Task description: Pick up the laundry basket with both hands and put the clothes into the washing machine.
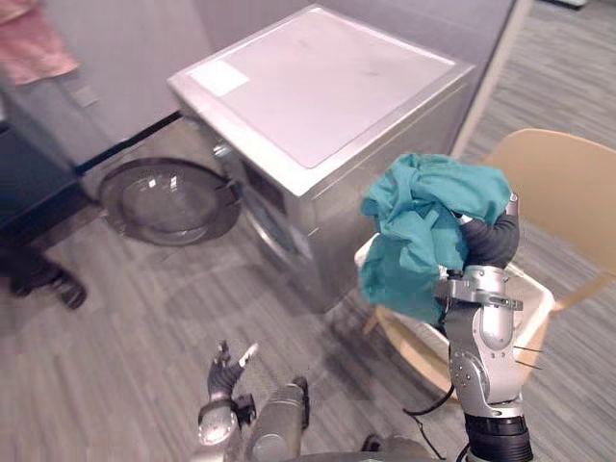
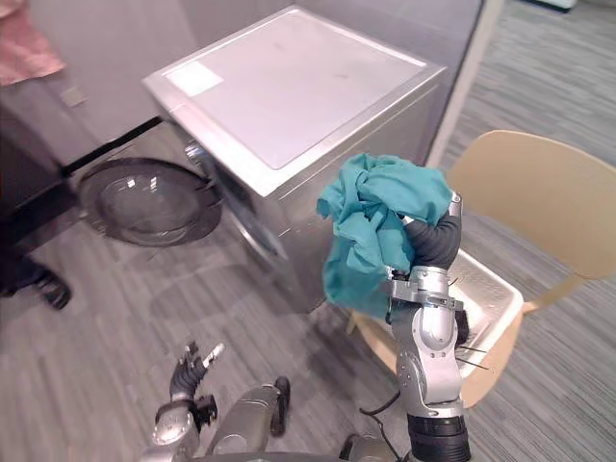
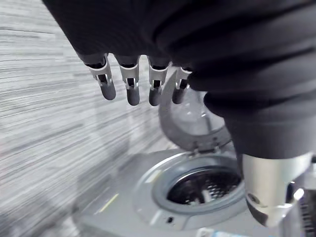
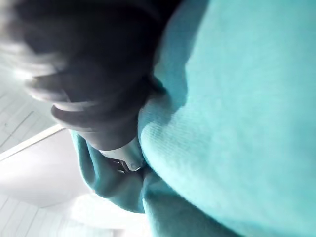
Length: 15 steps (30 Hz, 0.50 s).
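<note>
A bunched teal garment (image 1: pixel 423 231) hangs in the air from my right hand (image 1: pixel 493 241), which is raised above a white laundry basket (image 1: pixel 534 308). In the right wrist view the teal garment (image 4: pixel 237 123) wraps closely around that hand, whose fingers are buried in it. The basket rests on a tan chair (image 1: pixel 568 183) just right of the silver washing machine (image 1: pixel 318 87). The machine's round door (image 1: pixel 168 200) is swung open to the left, and the drum opening (image 3: pixel 205 185) shows past my left hand's fingers (image 3: pixel 132 86). My left hand (image 1: pixel 226 371) hangs low near the floor, relaxed and holding nothing.
A pink cloth hangs at the far left. Grey plank floor (image 1: pixel 125 337) lies in front of the machine. A wall runs behind the machine.
</note>
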{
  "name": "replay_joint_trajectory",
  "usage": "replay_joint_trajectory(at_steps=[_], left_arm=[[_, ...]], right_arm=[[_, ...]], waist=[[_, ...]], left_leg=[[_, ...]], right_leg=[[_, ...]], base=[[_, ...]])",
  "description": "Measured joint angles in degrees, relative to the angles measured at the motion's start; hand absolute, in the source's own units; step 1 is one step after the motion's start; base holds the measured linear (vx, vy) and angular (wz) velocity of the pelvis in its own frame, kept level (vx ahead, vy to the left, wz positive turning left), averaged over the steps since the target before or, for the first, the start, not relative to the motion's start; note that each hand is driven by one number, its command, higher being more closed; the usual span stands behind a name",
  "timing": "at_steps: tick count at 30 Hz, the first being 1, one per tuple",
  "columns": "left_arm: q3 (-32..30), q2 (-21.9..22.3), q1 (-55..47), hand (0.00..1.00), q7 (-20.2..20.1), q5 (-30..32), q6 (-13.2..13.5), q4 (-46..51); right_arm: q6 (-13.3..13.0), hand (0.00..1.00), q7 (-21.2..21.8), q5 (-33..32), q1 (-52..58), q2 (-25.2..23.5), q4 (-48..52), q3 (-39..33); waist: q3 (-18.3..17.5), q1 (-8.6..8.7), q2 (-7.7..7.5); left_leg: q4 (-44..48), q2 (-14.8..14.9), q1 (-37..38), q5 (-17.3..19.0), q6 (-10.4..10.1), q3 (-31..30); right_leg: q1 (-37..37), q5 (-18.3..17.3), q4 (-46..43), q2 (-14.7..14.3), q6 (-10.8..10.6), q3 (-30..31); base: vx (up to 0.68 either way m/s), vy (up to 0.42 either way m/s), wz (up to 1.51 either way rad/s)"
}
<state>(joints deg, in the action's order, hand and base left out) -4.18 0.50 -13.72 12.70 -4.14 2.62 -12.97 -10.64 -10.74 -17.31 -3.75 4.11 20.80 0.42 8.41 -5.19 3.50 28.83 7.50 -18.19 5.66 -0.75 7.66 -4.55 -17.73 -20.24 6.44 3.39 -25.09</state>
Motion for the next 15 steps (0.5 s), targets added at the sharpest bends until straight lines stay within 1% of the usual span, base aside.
replay_joint_trajectory(at_steps=[1, 2, 3, 4, 5, 7, 8, 9, 11, 12, 15], left_arm=[[0.1, -0.3, 0.3, 0.0, -0.1, 0.0, 0.4, 1.3], [0.4, -0.3, 0.6, 0.0, -0.1, 0.0, 0.7, 4.0], [1.6, -0.4, 0.7, 0.0, -0.2, 0.0, 1.4, 6.9], [2.2, -0.4, 1.0, 0.0, -0.3, 0.1, 1.9, 8.1], [3.8, -1.0, 1.8, 0.0, -0.5, 0.2, 2.8, 10.0], [5.4, -1.4, 2.3, 0.0, -1.3, 0.3, 4.0, 13.2], [6.6, -1.5, 2.5, 0.0, -1.5, 0.3, 4.5, 14.6], [7.2, -1.5, 2.5, 0.0, -1.6, 0.3, 4.8, 15.1], [10.5, -1.9, 2.9, 0.0, -2.4, 0.3, 5.5, 16.2], [12.7, -1.9, 3.6, 0.0, -2.7, 0.3, 5.5, 16.2], [16.6, -1.9, 5.3, 0.0, -2.7, 0.7, 5.5, 16.2]], right_arm=[[0.0, 1.0, 0.6, -0.1, 0.0, -0.2, 0.0, -0.1], [0.0, 1.0, 1.8, -0.2, 0.0, -0.3, 0.0, -0.2], [-0.1, 1.0, 3.1, -0.4, 0.1, -0.3, -0.1, -0.3], [-0.1, 1.0, 3.7, -0.6, 0.3, -0.5, -0.1, -0.4], [-0.1, 1.0, 5.1, -0.8, 0.9, -1.3, -0.8, -0.3], [0.0, 1.0, 7.8, -2.1, 0.9, -2.4, -3.2, 0.9], [0.1, 1.0, 9.1, -2.9, 0.9, -3.1, -4.9, 3.2], [0.4, 1.0, 9.9, -3.1, 0.9, -3.3, -5.7, 4.3], [1.1, 1.0, 12.1, -3.7, 0.9, -3.7, -7.9, 10.0], [1.3, 1.0, 12.9, -4.5, 0.9, -3.8, -8.9, 12.8], [2.3, 1.0, 14.9, -6.9, 0.5, -4.0, -11.0, 18.2]], waist=[[0.0, 0.06, -0.11], [-0.2, 0.74, -0.16], [-1.1, 1.47, 0.61], [-1.6, 1.5, 0.87], [-2.3, 1.44, 0.09], [-3.0, 1.3, -0.66], [-3.1, 1.27, -0.86], [-3.1, 1.29, -0.88], [-3.6, 1.31, -1.13], [-3.7, 1.39, -1.24], [-3.9, 1.44, -1.58]], left_leg=[[-0.7, 0.4, 1.3, 0.9, -0.1, 1.0], [-4.3, 0.4, 4.0, 1.5, -0.5, 1.7], [-11.1, -0.3, 6.7, 1.5, -1.5, 1.5], [-14.5, -0.7, 8.0, 1.1, -2.5, 1.2], [-19.8, -2.2, 9.6, -1.7, -3.1, 0.5], [-24.4, -3.6, 11.6, -4.4, -1.9, 0.1], [-25.7, -4.3, 12.8, -5.0, -1.4, 0.1], [-26.2, -4.6, 13.5, -5.2, -1.1, 0.2], [-27.6, -5.3, 14.5, -6.0, -0.3, 0.3], [-29.2, -5.6, 15.1, -7.0, 0.0, 0.3], [-32.3, -5.9, 16.3, -8.9, 0.3, 0.4]], right_leg=[[0.1, 0.3, 0.3, 0.2, -0.3, -0.7], [0.6, 0.8, 0.5, 0.8, -1.0, -2.4], [0.9, 1.5, 1.3, 0.8, -1.9, -4.2], [1.0, 2.1, 2.0, 0.8, -2.3, -4.9], [1.3, 3.6, 3.4, 1.3, -2.9, -5.5], [2.4, 5.5, 5.9, 1.6, -3.8, -5.7], [3.6, 6.5, 7.3, 1.7, -4.6, -5.7], [4.2, 6.9, 7.8, 1.8, -4.7, -5.6], [5.0, 8.3, 9.4, 1.8, -5.2, -4.8], [5.0, 8.9, 9.8, 1.8, -5.3, -4.7], [5.0, 9.9, 10.8, 1.6, -5.4, -4.5]], base=[[-0.16, 0.114, 0.83], [-0.13, 0.128, 0.82], [-0.13, 0.14, 0.81], [-0.11, 0.171, 0.7], [-0.08, 0.186, 0.39], [-0.07, 0.188, 0.27], [-0.05, 0.127, 0.14], [-0.07, 0.17, 0.01], [-0.08, 0.121, -0.07], [-0.07, 0.07, -0.03], [-0.06, 0.045, -0.04]])
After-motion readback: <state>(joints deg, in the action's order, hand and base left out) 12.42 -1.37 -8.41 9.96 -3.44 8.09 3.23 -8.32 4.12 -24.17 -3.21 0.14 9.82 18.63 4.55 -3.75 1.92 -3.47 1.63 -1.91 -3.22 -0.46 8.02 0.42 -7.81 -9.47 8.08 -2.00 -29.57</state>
